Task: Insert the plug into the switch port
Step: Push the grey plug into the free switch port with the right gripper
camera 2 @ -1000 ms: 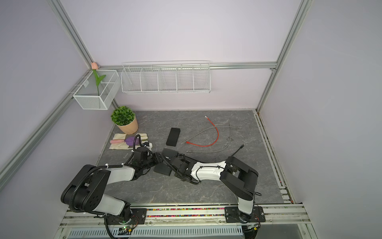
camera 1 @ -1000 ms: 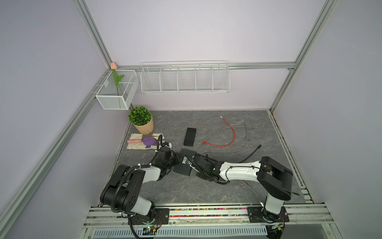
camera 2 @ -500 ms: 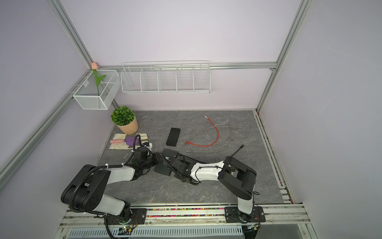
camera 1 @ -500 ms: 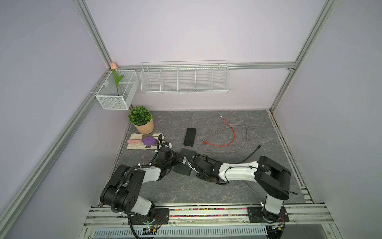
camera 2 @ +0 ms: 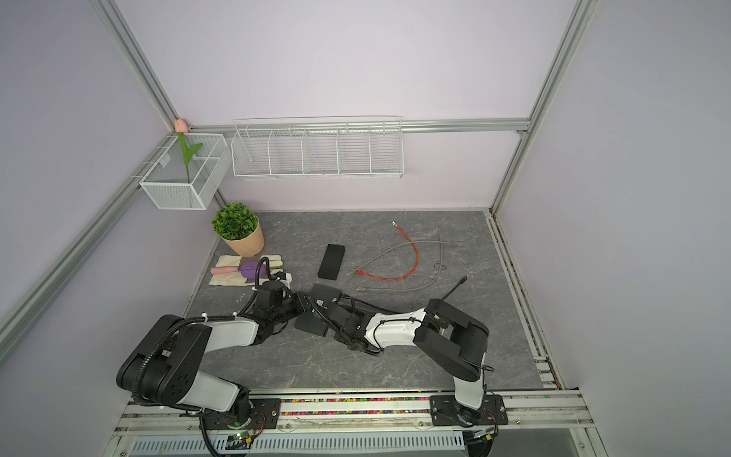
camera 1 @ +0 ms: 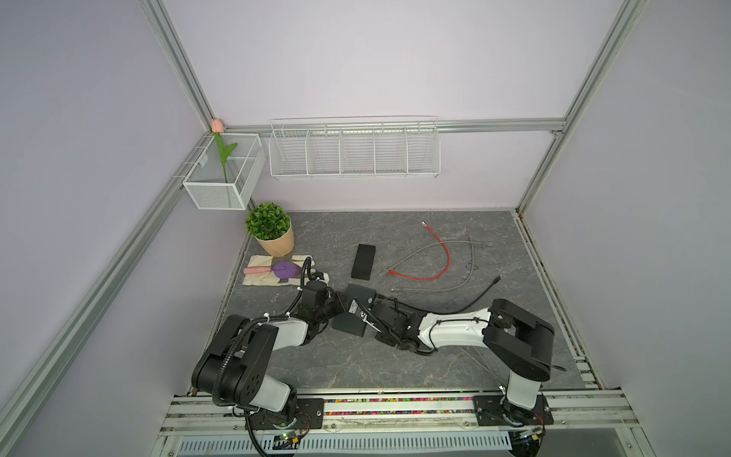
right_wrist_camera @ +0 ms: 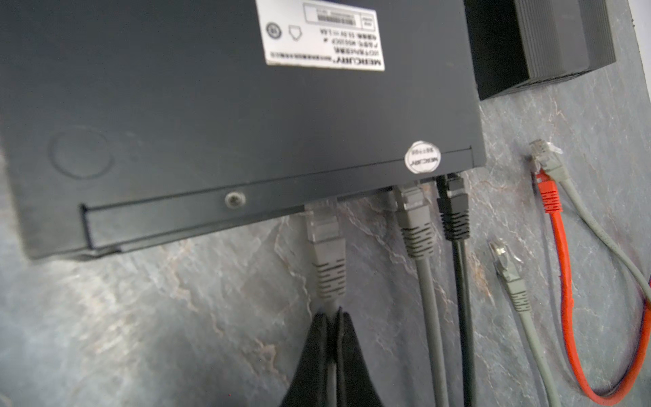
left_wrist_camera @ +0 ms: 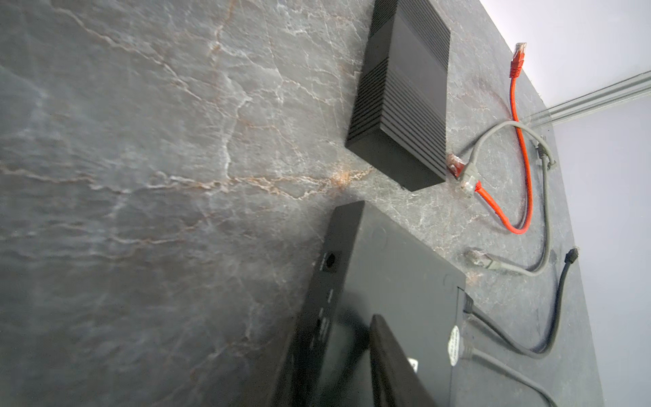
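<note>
The switch (camera 1: 359, 296) is a flat black box, tilted up off the table between both arms, label side showing (right_wrist_camera: 246, 105). My left gripper (left_wrist_camera: 338, 334) is shut on its near edge, one finger (left_wrist_camera: 387, 363) lying across its face. My right gripper (right_wrist_camera: 331, 315) is shut on a grey cable just behind the grey plug (right_wrist_camera: 323, 229). The plug's clear tip sits at the port edge of the switch; how deep it is I cannot tell. A grey plug (right_wrist_camera: 415, 215) and a black plug (right_wrist_camera: 455, 211) sit in ports beside it. In both top views the grippers (camera 1: 336, 310) (camera 2: 328, 312) meet at the switch (camera 2: 325, 293).
A second ribbed black box (camera 1: 363, 262) lies behind the switch. A red cable (camera 1: 443, 257) and loose grey cables (camera 1: 419, 250) lie at the back right. A potted plant (camera 1: 271, 229) and a cloth with a purple object (camera 1: 285, 270) are at the back left.
The right arm has crept slightly toward the switch. Both grips look the same as before.
</note>
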Robot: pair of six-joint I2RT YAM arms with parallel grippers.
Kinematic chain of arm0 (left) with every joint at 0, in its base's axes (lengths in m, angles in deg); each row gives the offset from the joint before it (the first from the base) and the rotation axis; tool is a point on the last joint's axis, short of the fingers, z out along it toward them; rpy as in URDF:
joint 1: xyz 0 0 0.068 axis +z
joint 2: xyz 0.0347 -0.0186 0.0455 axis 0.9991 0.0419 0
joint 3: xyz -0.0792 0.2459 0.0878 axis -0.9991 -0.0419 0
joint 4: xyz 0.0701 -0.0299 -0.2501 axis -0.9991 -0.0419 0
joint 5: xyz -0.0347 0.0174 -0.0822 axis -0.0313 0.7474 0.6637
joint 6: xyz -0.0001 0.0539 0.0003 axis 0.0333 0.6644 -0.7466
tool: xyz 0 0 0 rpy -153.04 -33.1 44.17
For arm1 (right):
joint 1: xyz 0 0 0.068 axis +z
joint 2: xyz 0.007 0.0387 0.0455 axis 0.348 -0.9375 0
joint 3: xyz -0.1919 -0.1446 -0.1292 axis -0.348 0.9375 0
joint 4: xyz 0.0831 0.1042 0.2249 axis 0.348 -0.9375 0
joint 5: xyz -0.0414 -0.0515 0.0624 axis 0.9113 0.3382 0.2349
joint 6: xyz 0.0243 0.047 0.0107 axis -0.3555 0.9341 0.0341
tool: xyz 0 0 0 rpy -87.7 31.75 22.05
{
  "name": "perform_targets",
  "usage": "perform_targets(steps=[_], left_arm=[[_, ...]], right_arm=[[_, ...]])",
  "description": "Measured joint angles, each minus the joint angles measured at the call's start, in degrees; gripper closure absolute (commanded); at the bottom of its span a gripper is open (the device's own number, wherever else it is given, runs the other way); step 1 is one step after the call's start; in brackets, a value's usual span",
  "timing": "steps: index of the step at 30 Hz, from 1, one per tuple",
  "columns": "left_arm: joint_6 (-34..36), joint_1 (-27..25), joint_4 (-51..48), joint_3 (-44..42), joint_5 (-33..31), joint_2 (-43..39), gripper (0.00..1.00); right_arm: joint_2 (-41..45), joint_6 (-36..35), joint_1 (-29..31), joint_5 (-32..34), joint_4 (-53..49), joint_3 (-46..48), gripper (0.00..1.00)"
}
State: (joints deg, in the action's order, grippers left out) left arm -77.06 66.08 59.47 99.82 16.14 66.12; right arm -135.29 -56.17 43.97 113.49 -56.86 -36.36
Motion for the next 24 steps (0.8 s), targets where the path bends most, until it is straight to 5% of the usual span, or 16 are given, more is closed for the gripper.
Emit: perform_targets(steps=[24], left_arm=[[0.6, -1.6, 5.8, 0.1, -3.4, 3.1, 0.69]], right_arm=[[0.4, -1.0, -0.8, -2.8, 0.4, 0.2, 0.93]])
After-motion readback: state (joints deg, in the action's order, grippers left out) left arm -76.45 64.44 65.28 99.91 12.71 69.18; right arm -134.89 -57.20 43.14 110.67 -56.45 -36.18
